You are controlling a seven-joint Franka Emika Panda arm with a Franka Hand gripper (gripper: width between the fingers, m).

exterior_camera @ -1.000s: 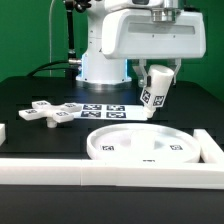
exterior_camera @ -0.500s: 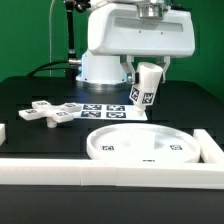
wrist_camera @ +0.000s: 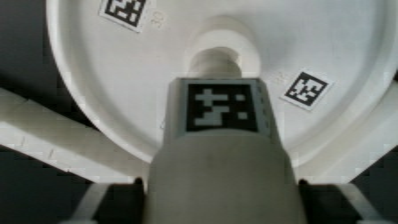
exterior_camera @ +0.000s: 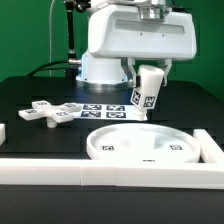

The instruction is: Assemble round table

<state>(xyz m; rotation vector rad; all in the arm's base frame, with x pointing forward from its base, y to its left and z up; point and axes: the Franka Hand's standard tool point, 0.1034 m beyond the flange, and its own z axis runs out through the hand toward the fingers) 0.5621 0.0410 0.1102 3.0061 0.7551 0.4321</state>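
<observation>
My gripper (exterior_camera: 151,70) is shut on the short thick white cylinder (exterior_camera: 148,88) and holds it tilted in the air, above the middle of the large round rimmed disc (exterior_camera: 148,146). In the wrist view the cylinder (wrist_camera: 222,140) fills the middle with a square tag facing me, and its far end points down at the disc (wrist_camera: 107,95). The dark fingers (wrist_camera: 128,200) press on both its sides. The cross-shaped piece (exterior_camera: 52,112) lies flat at the exterior view's left.
The marker board (exterior_camera: 105,110) lies behind the disc, near the robot base (exterior_camera: 104,68). A long white border rail (exterior_camera: 100,172) runs along the front. Short rail pieces stand at the exterior view's left (exterior_camera: 3,132) and right (exterior_camera: 212,148).
The gripper with the cylinder has shifted a little toward the exterior view's left. The disc and the cross-shaped piece have not moved.
</observation>
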